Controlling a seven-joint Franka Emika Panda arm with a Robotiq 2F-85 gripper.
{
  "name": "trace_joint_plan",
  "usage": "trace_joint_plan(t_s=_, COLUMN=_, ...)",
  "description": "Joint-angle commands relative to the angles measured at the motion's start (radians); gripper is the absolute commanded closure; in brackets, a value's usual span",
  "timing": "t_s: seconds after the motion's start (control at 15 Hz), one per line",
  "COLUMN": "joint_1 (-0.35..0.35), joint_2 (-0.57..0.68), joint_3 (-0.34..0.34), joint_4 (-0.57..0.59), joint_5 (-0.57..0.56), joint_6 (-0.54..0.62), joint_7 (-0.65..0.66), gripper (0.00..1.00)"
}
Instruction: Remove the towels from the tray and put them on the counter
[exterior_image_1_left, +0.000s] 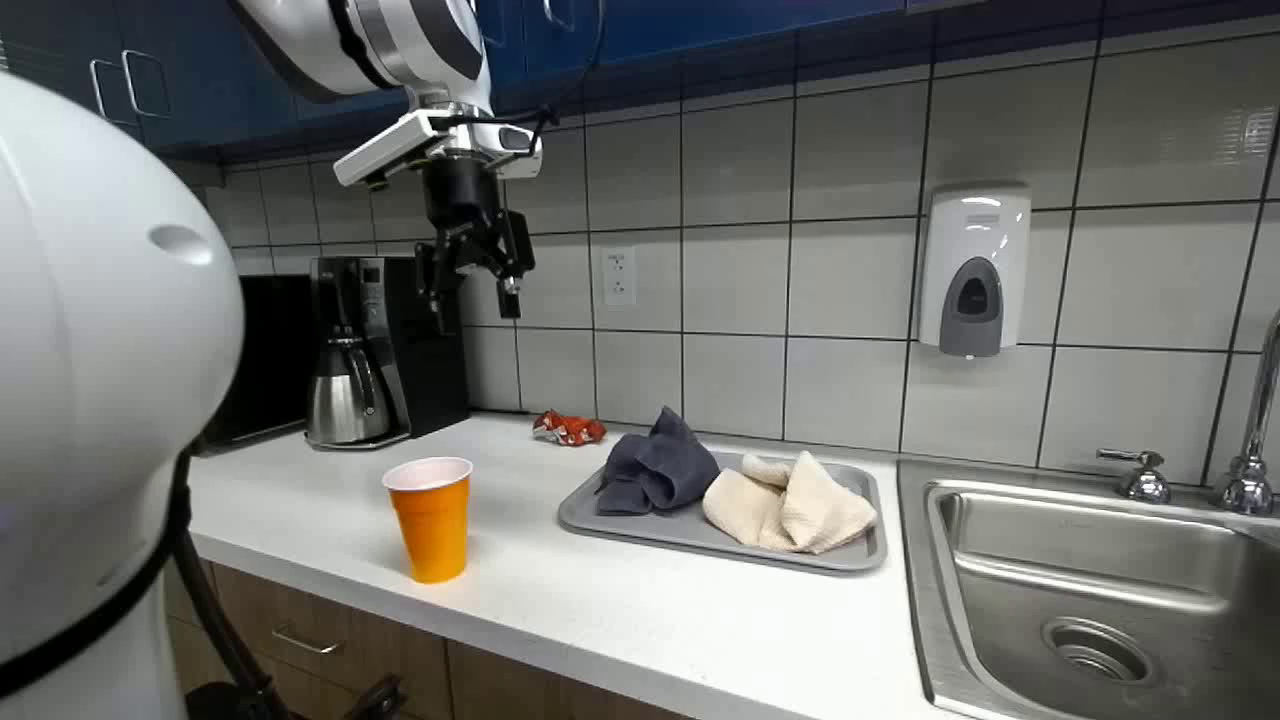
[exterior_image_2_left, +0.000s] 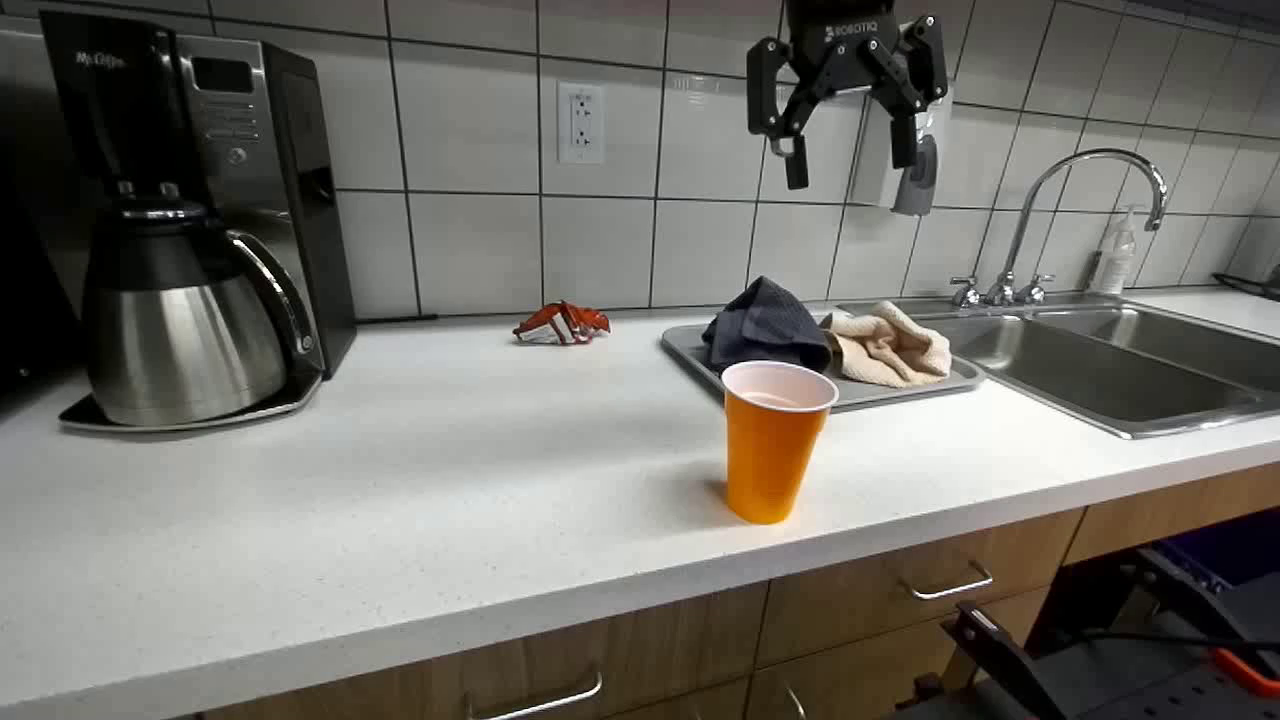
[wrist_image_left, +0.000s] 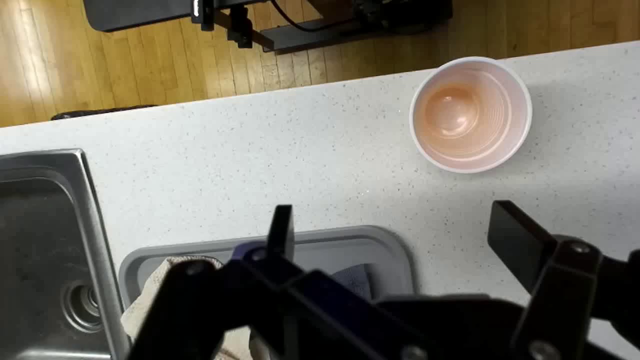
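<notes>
Hand (exterior_image_2_left: 850, 160) held high over worktop (exterior_image_1_left: 600, 600), fingers (exterior_image_2_left: 903, 145) spread, nothing gripped. Dark towel (exterior_image_1_left: 665, 465) and cream towel (exterior_image_1_left: 800, 510) carried on tray (exterior_image_1_left: 670, 527), below hand, apparently toward wall (exterior_image_1_left: 740, 280) and sink (exterior_image_1_left: 935, 600); dark towel judged nearer. No clear long axis shown by either bunch. Lowering wallward and sinkward, dark towel first, probably called for.

Claw (exterior_image_2_left: 850, 158) points down, fingers (exterior_image_2_left: 903, 143) spread apart

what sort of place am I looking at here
Probably a kitchen or break room, judging by the coffee maker, the steel sink and the wall-mounted dispenser.
</notes>
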Motion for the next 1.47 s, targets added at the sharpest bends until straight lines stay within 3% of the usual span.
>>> trace_joint_plan(t_s=0.0, joint_1=0.03, joint_2=0.003, joint_3=-0.028, joint_4=0.001, joint_5=-0.007, joint_6=-0.002, joint_7=0.006, gripper=0.0)
trace_joint_plan(t_s=0.27, joint_1=0.03, joint_2=0.003, joint_3=-0.028, joint_4=0.001, joint_5=-0.007, joint_6=-0.002, joint_7=0.006, gripper=0.0)
trace_joint_plan(t_s=0.87, joint_1=0.032, joint_2=-0.02, joint_3=-0.039, joint_4=-0.101, joint_5=-0.021, joint_6=0.231, joint_7=0.105, gripper=0.0)
trace_joint_plan(t_s=1.4, joint_1=0.008, joint_2=0.021, joint_3=-0.099, joint_4=-0.141, joint_5=-0.022, joint_6=0.359, joint_7=0.081, gripper=0.0)
